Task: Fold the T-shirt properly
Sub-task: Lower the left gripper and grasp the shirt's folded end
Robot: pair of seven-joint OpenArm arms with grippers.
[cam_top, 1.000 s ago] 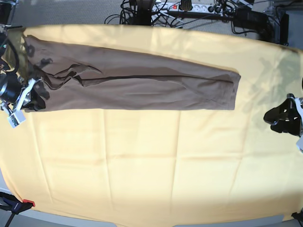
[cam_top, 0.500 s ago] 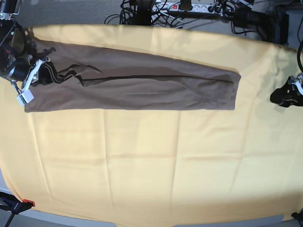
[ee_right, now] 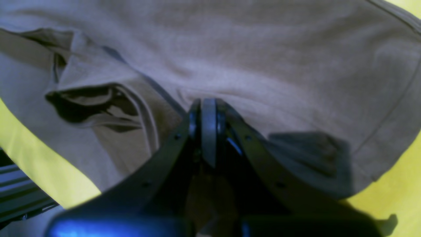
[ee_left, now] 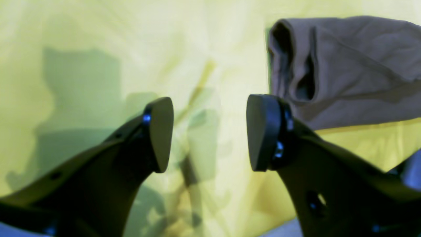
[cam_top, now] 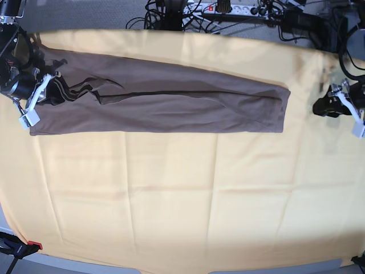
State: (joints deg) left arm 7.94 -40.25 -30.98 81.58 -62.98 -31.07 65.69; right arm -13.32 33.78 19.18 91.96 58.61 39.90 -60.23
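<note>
The taupe-brown T-shirt lies folded into a long narrow strip across the far half of the yellow cloth. My right gripper is at the strip's left end, by the wrinkled collar area. In the right wrist view it is shut, and the T-shirt fabric puckers at its tips. My left gripper hovers off the strip's right end. In the left wrist view it is open and empty over the yellow cloth, with the T-shirt's end ahead to its right.
Cables and a power strip lie on the floor behind the table. A red-handled clamp grips the table's front left edge. The yellow cloth covers the whole tabletop.
My right gripper moved from the strip's near left corner up to the collar area and stays there. My left gripper moved down and inward toward the strip's right end.
</note>
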